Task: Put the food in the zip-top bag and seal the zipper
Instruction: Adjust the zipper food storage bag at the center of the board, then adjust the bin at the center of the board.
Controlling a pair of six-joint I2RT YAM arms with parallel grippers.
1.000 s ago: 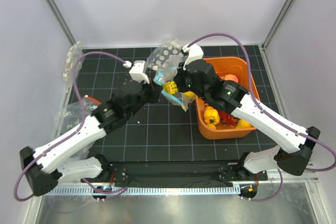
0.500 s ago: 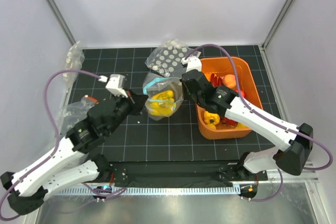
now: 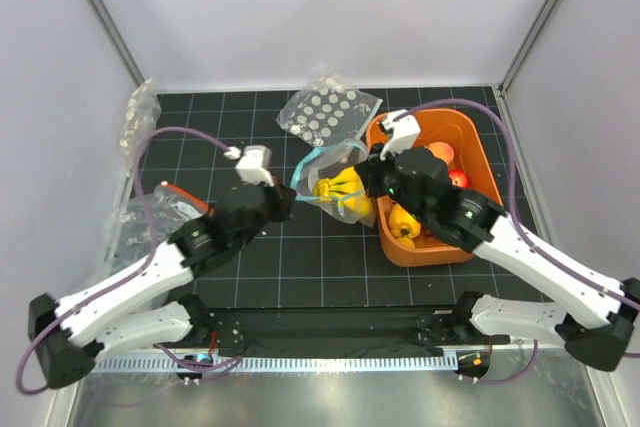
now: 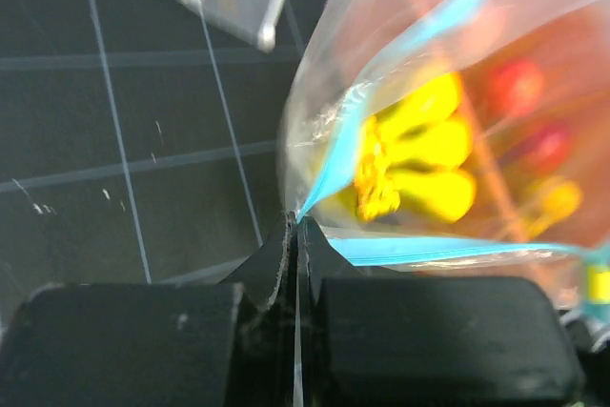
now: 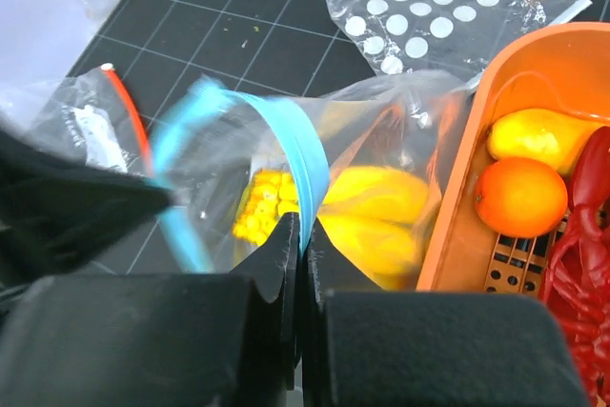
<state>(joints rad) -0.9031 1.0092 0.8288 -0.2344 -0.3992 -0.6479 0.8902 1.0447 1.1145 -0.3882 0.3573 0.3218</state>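
The zip-top bag (image 3: 340, 187) has shifted right, zipper (image 5: 305, 150) stretched crosswise between the left gripper (image 4: 294, 226) and right gripper (image 5: 300, 226), both clamping it.

**One high view, two close ones**

The top camera looks down from above and behind the arm bases, over the whole counter (image 3: 300, 257). The left wrist camera rides just behind the left claw (image 4: 294, 228), facing right, near the zip-top bag (image 4: 400, 73). The right wrist camera peers over the right claw (image 5: 300, 228) toward the far left. All three share the bag's banana bunch (image 3: 335, 187).
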